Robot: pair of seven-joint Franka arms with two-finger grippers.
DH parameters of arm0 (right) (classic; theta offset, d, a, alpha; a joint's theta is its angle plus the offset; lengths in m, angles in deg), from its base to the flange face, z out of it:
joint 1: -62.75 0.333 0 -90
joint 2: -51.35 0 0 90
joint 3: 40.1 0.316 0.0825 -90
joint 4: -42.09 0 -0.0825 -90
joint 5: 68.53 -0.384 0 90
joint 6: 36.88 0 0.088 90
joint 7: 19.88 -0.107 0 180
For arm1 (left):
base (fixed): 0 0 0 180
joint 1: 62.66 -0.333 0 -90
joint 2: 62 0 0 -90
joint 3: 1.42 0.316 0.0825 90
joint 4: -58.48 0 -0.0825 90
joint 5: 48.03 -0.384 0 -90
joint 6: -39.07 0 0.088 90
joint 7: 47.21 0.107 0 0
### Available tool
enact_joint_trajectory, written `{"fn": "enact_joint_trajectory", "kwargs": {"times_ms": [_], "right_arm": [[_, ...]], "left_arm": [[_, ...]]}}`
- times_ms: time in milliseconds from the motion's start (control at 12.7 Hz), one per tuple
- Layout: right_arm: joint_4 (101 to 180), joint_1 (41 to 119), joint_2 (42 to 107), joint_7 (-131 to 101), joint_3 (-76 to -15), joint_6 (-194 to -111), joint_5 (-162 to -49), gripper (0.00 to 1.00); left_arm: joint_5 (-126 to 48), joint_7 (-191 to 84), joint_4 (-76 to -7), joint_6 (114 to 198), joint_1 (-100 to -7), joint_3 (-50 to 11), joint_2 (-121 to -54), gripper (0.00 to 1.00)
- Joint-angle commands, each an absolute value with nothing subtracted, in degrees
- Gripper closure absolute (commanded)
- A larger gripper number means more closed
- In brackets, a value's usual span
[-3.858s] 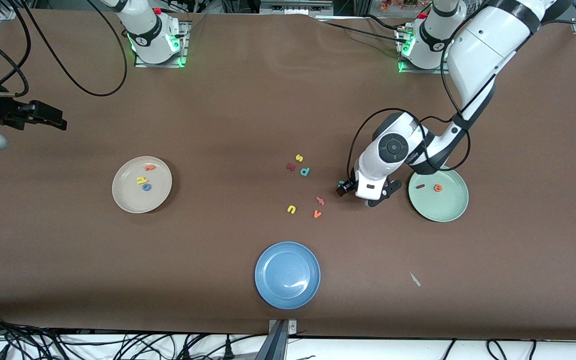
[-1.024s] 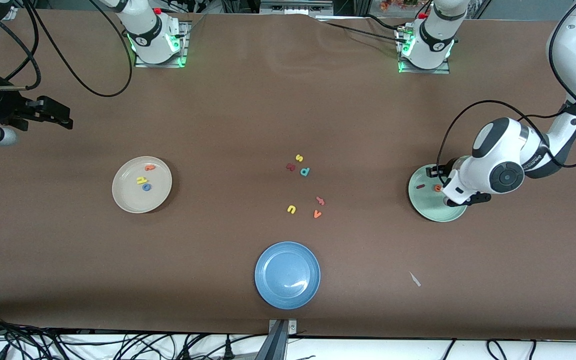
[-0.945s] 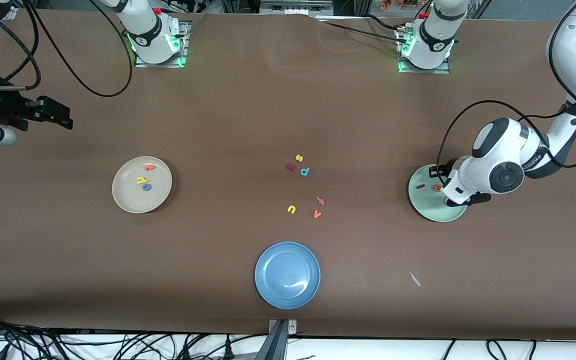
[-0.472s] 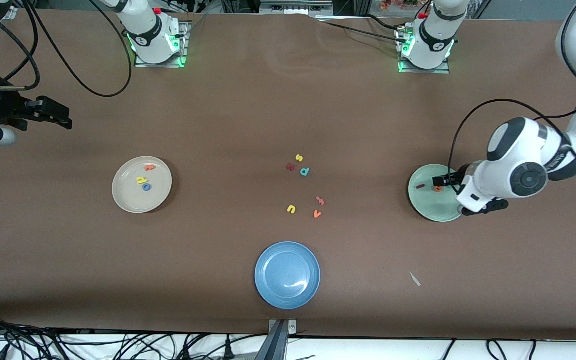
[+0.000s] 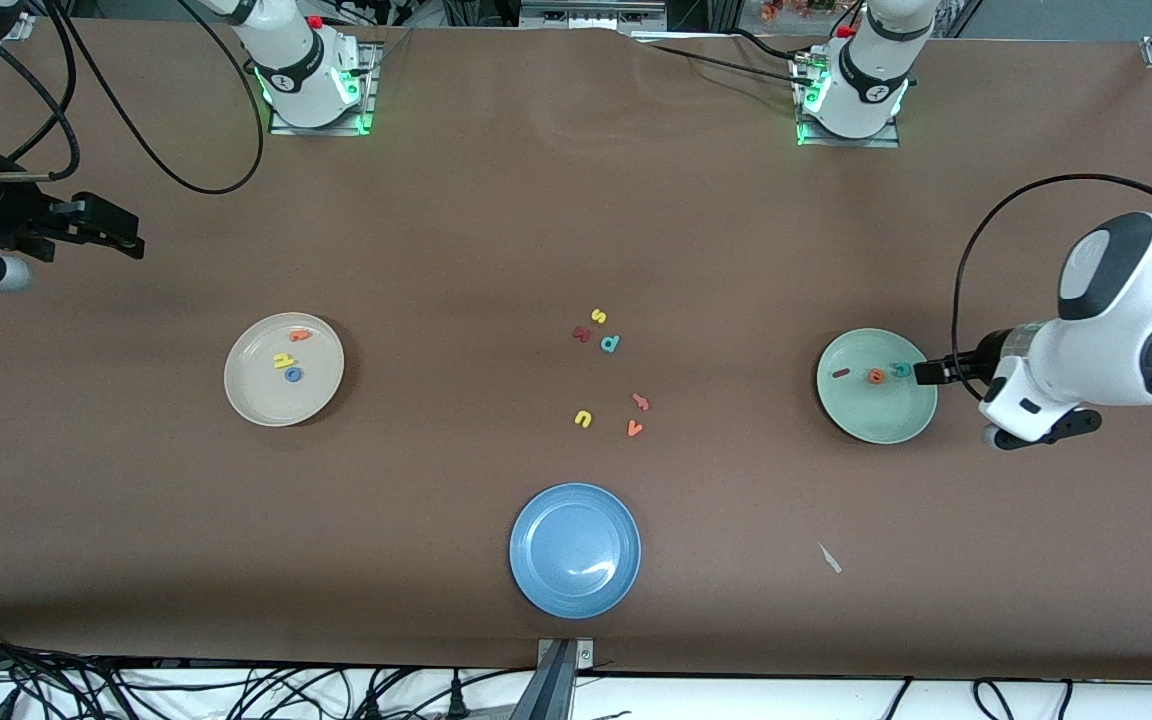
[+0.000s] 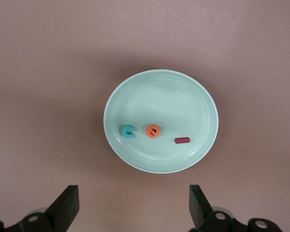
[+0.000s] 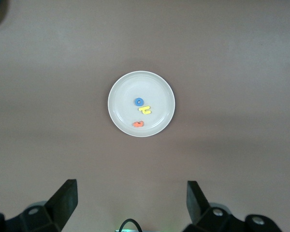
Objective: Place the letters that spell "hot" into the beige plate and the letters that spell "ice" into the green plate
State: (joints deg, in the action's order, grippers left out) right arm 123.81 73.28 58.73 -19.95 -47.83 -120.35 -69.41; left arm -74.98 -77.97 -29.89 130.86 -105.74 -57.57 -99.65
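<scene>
Letters that spell "hot" point(image 5: 288, 362) are seen lying in the beige plate point(image 5: 258, 404), with the right gripper point(image 5: 106, 232) held apart and empty off toward its table end. Letters that spell "ice" point(image 5: 873, 374) rest in the green plate point(image 5: 876, 420); the left gripper point(image 5: 936, 371) is spread open well above its level. Such small pieces are judged light and stiff, best pinched across their edges.

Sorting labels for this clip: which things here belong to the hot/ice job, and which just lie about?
Job: h, o, t in beige plate; i, c, e in green plate.

Lying about: blue plate, loose letters mid-table.
</scene>
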Motion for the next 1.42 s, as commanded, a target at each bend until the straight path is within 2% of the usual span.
{"fn": "enact_joint_trajectory", "kwargs": {"times_ms": [0,157,315,709,1024,1260,1339], "right_arm": [[122.6,73.0,59.1,-20.6,-47.7,-119.2,-68.8,0.0],[122.6,73.0,59.1,-20.6,-47.7,-119.2,-68.8,0.0],[122.6,73.0,59.1,-20.6,-47.7,-119.2,-68.8,0.0],[122.6,73.0,59.1,-20.6,-47.7,-119.2,-68.8,0.0],[122.6,73.0,59.1,-20.6,-47.7,-119.2,-68.8,0.0],[122.6,73.0,59.1,-20.6,-47.7,-119.2,-68.8,0.0],[122.6,73.0,59.1,-20.6,-47.7,-119.2,-68.8,0.0]], "left_arm": [[-73.7,-75.5,-24.7,126.7,-104.6,-57.2,-99.4,0.0],[-74.4,-74.8,-20.8,123.8,-103.4,-57.4,-99.3,0.0],[-74.6,-66.6,-18.9,121.9,-102.8,-57.1,-96.4,0.0],[-75.0,-50.0,-18.2,118.9,-103.5,-56.4,-90.9,0.0],[-77.0,-47.8,-15.0,117.9,-101.5,-55.1,-91.0,0.0],[-71.0,-44.5,-12.7,117.6,-92.7,-42.8,-88.8,0.0],[-66.2,-44.1,-12.6,117.7,-89.4,-36.8,-87.3,0.0]]}}
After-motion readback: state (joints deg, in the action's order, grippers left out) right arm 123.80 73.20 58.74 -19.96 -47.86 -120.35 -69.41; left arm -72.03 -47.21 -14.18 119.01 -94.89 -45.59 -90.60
